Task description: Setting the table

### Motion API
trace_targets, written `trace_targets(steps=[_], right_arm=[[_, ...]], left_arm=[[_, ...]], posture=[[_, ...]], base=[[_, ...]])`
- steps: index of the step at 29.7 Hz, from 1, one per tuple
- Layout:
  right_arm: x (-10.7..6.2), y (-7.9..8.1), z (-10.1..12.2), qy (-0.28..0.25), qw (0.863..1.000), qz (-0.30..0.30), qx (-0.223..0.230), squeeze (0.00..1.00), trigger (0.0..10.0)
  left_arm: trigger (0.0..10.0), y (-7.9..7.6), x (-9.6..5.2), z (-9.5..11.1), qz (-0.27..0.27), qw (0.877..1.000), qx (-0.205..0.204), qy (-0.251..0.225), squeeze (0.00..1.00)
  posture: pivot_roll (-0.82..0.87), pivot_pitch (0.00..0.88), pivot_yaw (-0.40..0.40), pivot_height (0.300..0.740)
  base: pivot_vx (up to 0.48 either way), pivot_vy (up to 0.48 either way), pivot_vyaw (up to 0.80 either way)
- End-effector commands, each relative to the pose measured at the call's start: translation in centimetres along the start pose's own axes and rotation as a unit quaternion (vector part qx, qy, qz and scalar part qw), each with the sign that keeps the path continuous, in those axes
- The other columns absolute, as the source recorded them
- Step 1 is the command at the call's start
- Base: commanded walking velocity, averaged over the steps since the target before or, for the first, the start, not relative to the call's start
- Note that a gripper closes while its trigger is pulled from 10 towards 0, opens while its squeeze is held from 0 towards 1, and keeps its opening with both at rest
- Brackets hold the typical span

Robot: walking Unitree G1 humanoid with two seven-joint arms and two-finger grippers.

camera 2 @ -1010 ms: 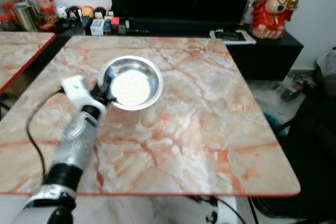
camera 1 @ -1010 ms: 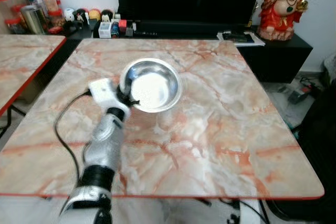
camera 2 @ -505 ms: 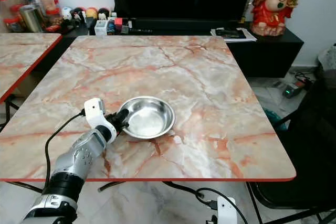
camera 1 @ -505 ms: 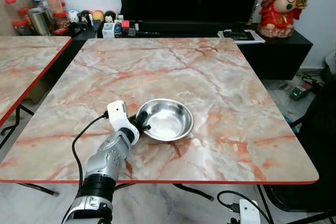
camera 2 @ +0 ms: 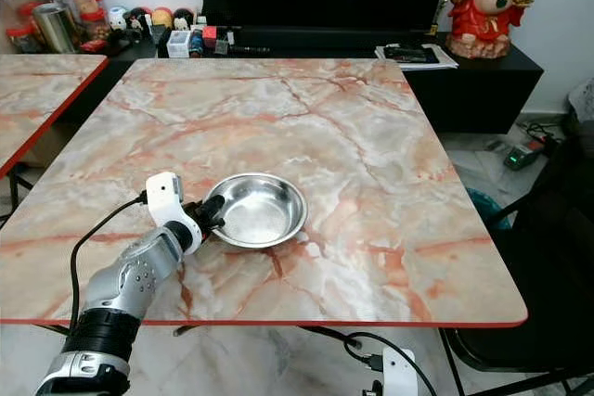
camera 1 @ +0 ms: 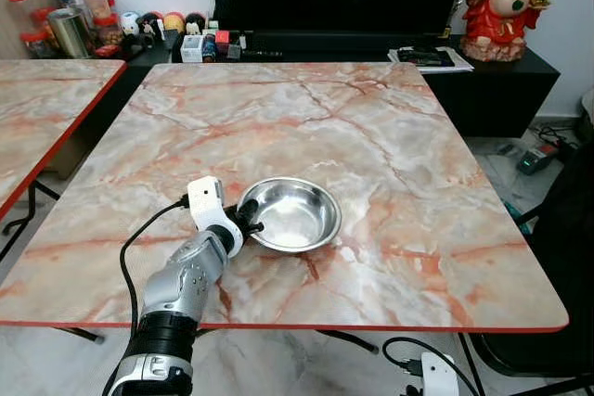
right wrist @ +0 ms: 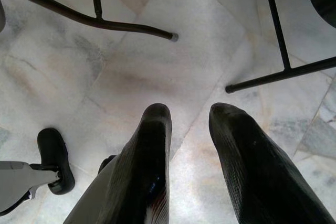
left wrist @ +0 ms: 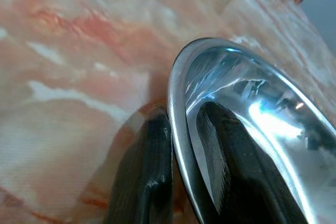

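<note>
The left tool [camera 1: 249, 223] is clamped on the near-left rim of the steel bowl [camera 1: 294, 213] — one finger inside, one outside — and the bowl rests on the worktop [camera 1: 390, 146] toward its front edge, the right tool [right wrist: 189, 124] hanging idle, fingers apart.

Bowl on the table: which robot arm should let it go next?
Left. The left gripper already pinches the bowl's rim on the table. The right gripper hangs over the floor.
</note>
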State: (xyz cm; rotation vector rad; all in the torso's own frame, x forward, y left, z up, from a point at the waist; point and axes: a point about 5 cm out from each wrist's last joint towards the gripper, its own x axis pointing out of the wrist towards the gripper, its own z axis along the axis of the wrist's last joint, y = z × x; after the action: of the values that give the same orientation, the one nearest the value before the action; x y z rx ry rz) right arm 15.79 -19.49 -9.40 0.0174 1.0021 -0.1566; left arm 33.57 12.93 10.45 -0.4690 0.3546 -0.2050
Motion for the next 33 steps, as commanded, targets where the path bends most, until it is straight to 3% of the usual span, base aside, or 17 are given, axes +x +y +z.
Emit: trace_targets(steps=[1, 8, 9, 10, 28, 32, 33], right_arm=[[0.0, 0.0, 0.2, -0.002, 1.000, -0.002, 0.005, 0.00, 10.0], [0.0, 0.0, 0.2, -0.002, 1.000, -0.001, 0.003, 0.00, 10.0], [0.0, 0.0, 0.2, -0.003, 1.000, -0.001, 0.003, 0.00, 10.0], [0.0, 0.0, 0.3, -0.003, 1.000, -0.001, 0.003, 0.00, 10.0], [0.1, -0.1, 0.4, -0.003, 1.000, -0.002, 0.003, 0.00, 10.0], [0.1, 0.0, 0.4, -0.003, 1.000, 0.000, 0.003, 0.00, 10.0], [0.1, 0.0, 0.3, -0.003, 1.000, 0.000, 0.002, 0.00, 10.0]], left_arm=[[10.0, 0.1, 0.0, -0.6, 0.005, 1.000, -0.001, 0.022, 0.00], [10.0, 0.0, 0.0, -0.8, 0.003, 0.999, -0.008, 0.031, 0.00], [10.0, 0.1, -0.1, -0.9, 0.005, 0.999, -0.007, 0.035, 0.98], [10.0, 0.1, -0.1, -0.9, 0.005, 0.999, -0.008, 0.036, 1.00], [10.0, 0.2, -0.2, -0.6, 0.004, 0.999, -0.004, 0.035, 1.00], [10.0, 0.5, -0.5, 0.3, 0.009, 1.000, -0.003, 0.020, 1.00], [10.0, 0.7, -0.6, 0.6, 0.013, 1.000, 0.002, 0.016, 0.00]], posture=[[-0.01, 0.000, -0.003, 0.740], [-0.01, 0.000, -0.006, 0.740], [-0.01, 0.000, -0.006, 0.740], [-0.01, 0.000, -0.006, 0.740], [0.00, 0.000, -0.010, 0.740], [0.00, 0.000, -0.011, 0.740], [0.00, 0.000, -0.013, 0.740]], base=[[0.000, 0.000, 0.00], [0.000, 0.000, 0.00], [0.000, 0.000, 0.00], [0.000, 0.000, 0.00], [0.000, 0.000, 0.00], [0.000, 0.000, 0.00], [0.000, 0.000, 0.00]])
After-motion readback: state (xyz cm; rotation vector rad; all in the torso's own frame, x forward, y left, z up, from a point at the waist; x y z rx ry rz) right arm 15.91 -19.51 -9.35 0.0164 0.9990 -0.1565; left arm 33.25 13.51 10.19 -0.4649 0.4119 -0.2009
